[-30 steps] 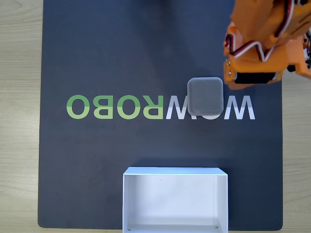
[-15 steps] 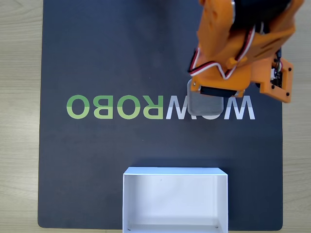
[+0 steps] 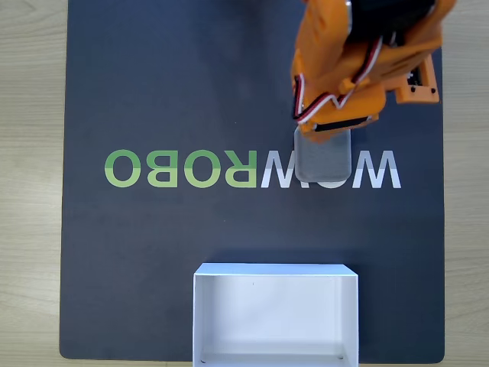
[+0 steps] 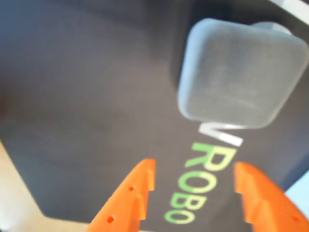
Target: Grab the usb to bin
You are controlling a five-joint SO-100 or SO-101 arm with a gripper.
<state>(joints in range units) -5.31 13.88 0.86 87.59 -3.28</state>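
a dark mat (image 3: 176,84) lies flat on a pale wood-grain tabletop (image 3: 30,183), covering most of it. across the mat runs upside-down lettering (image 3: 183,168), part green and part white, blurred in the wrist view.

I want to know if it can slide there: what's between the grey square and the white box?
Just bare dark mat in the fixed view; nothing sits between the usb and the bin.
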